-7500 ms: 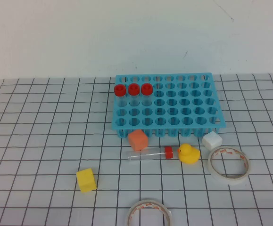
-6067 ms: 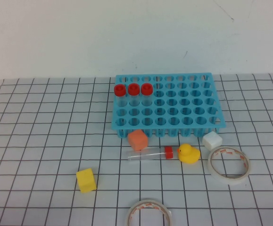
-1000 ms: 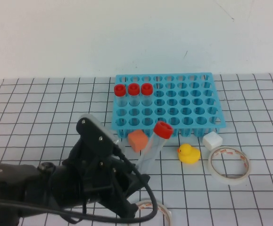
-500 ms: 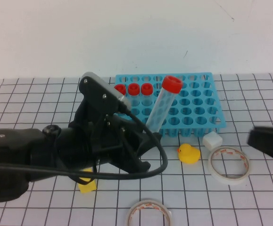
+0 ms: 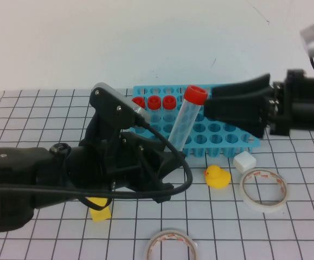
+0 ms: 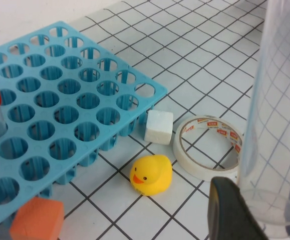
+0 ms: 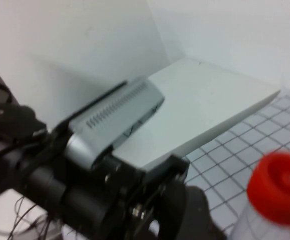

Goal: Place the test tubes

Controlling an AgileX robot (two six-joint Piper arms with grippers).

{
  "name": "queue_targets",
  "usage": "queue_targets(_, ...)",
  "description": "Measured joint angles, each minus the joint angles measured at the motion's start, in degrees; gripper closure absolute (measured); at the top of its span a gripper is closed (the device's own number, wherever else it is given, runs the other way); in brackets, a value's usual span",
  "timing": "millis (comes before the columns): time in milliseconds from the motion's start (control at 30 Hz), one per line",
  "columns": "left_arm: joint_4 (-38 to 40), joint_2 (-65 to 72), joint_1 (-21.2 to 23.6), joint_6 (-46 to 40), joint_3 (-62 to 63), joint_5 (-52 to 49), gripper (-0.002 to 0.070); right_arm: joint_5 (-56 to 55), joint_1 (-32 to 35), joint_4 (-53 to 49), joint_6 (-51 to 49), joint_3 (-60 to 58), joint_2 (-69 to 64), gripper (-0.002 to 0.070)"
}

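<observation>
My left gripper (image 5: 168, 158) is shut on the lower end of a clear test tube (image 5: 183, 125) with a red cap (image 5: 194, 95). It holds the tube tilted in the air, in front of the blue rack (image 5: 222, 142). In the left wrist view the tube (image 6: 280, 100) stands between the gripper (image 6: 267, 210) fingers. My right gripper (image 5: 210, 107) reaches in from the right, open, its tips just beside the cap and not touching it. The right wrist view shows the cap (image 7: 277, 187) close by. Three red-capped tubes (image 5: 154, 102) stand in the rack's back left holes.
On the table in front of the rack are a yellow duck (image 5: 217, 177), a white cube (image 5: 244, 161) and a tape roll (image 5: 263, 189). Another tape roll (image 5: 172, 246) lies at the near edge. A yellow cube (image 5: 98, 209) sits under my left arm.
The left gripper has lifted the tube off the table and now holds it nearly still. The right arm has come in from the right and opened its jaws beside the cap.
</observation>
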State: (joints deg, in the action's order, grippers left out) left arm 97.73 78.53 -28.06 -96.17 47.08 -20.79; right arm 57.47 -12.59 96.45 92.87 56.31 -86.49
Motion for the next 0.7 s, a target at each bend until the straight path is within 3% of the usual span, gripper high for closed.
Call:
queue_targets(233,0.00,0.00,0.00,1.96,0.00,0.00,0.0463,-2.76,-3.08,0.00,0.16,6.04,-2.52,0.0208)
queue_targets(700,0.00,0.57,0.00,3.55,0.00,1.51,0.0463,-9.07,-6.59,1.68,0.16,7.32,-5.37,0.0209)
